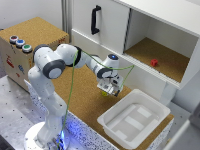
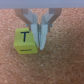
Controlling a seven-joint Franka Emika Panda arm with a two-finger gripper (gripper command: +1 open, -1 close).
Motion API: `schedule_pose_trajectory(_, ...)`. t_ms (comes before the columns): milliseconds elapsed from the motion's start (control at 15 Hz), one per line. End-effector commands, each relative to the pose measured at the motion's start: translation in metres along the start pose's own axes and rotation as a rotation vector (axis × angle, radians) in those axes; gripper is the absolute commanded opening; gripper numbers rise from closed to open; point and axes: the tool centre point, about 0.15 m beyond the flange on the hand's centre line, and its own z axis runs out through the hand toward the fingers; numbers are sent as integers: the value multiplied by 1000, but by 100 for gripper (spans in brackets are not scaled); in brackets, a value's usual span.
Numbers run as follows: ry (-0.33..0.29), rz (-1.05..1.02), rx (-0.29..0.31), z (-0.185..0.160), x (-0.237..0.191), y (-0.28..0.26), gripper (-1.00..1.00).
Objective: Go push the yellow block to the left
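Exterior view, one item per line.

Arm: white Franka arm [image 1: 50, 65], base on a perforated metal plate at the lower left of the exterior view, upper links folded and reaching toward the exterior view's right, wrist bent downward over the cork tabletop [image 1: 75, 95]. A green cable runs along the arm.

Gripper [image 1: 109, 91]: pointed down, low over the tabletop, near the white bin [image 1: 135, 120] but apart from it.

Yellow block [image 1: 105, 93]: on the cork, partly hidden under the gripper in this view.

Red block [image 1: 154, 62]: on the cork floor of the open cabinet [image 1: 165, 35] compartment, well apart from the gripper.

Box with buttons [image 1: 20, 42]: at the exterior view's left, three coloured buttons on its front face.

Wrist view: fingers [image 2: 43, 31] drawn close together with only a narrow gap between them and nothing held in it. Yellow block [image 2: 26, 42], marked with a black letter T, sits on the cork just beside one finger, seemingly touching its outer side. Contact is not certain from the blur.
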Motion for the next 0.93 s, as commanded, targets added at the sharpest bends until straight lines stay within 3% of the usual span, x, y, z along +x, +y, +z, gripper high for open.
schedule_pose_trajectory(0,-32,43,49,3,-3,-25,-100)
schedule_pose_trajectory(400,-17,58,90,4,-10,-48,-100)
schedule_pose_trajectory(600,0,26,49,3,-10,-52,-100)
schedule_pose_trajectory(733,48,-22,23,-2,-12,-52,-100)
schedule_pose_trajectory(867,89,-65,33,-3,-16,-57,-100)
